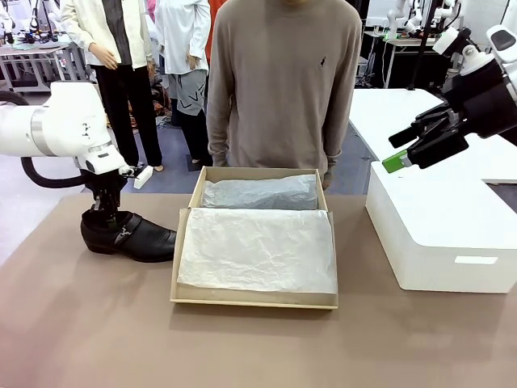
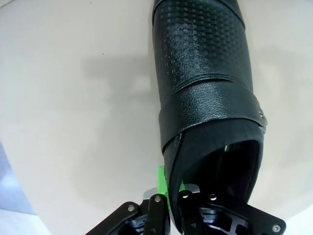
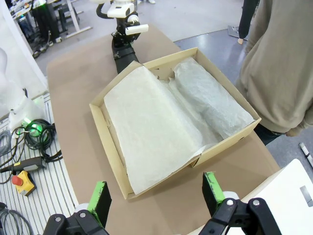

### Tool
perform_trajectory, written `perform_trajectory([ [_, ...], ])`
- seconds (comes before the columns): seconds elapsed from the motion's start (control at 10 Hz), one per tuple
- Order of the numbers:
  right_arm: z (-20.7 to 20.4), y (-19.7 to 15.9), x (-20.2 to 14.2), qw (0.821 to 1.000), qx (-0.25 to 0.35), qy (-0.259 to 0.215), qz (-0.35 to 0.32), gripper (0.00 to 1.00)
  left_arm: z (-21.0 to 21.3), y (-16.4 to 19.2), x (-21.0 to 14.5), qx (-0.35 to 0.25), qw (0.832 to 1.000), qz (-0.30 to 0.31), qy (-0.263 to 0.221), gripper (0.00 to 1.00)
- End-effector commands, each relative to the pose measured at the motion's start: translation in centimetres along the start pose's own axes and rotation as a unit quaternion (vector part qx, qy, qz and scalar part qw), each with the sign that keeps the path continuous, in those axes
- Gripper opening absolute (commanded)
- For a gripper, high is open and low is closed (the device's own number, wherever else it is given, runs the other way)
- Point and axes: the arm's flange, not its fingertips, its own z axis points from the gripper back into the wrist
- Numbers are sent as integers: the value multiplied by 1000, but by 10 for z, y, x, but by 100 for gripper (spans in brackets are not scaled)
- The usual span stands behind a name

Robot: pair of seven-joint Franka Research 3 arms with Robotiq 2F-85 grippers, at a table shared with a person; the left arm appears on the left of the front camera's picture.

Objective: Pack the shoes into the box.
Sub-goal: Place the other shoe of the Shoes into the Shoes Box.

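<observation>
Left pincer (image 2: pixel 171 190) is clamped on the back rim of the shoe (image 1: pixel 133 234): one finger inside the opening, one outside the heel. The shoe is stood on the table (image 1: pixel 81 331) just left of the box (image 1: pixel 254 301), toe pointed at it.

Risks:
- Only a thin, glossy leather edge is gripped, so the toe-heavy shoe could be swung down or slipped out on lift.
- The toe could be snagged on the box's left wall if not raised enough.
- The tissue paper (image 1: pixel 258 246) could be bunched on entry.

Shoe: black, glossy, textured toe, side strap, small buckle.

Right pincer (image 1: pixel 400 151) is held wide over the white box (image 1: pixel 436 234), nothing in it.
</observation>
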Motion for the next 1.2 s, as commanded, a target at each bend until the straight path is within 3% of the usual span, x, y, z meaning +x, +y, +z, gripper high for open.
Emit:
perform_trajectory([
  [0.0, -1, -4, 2, 1000, 7, -13, 10, 100, 8, -2, -6, 18, 1000, -10, 8, 0],
  [0.4, -1, -4, 2, 1000, 7, -13, 10, 100, 58, 9, -40, 11, 995, 94, 39, 0],
  [0.6, -1, -4, 2, 1000, 7, -13, 10, 100, 89, 20, -52, -5, 984, 176, 40, 0],
  [0.9, -1, -4, 2, 1000, 7, -13, 10, 100, 119, 25, -51, -51, 950, 307, 36, 0],
  [1.1, -1, -4, 2, 1000, 7, -13, 10, 100, 137, 21, -45, -43, 921, 384, 44, 0],
])
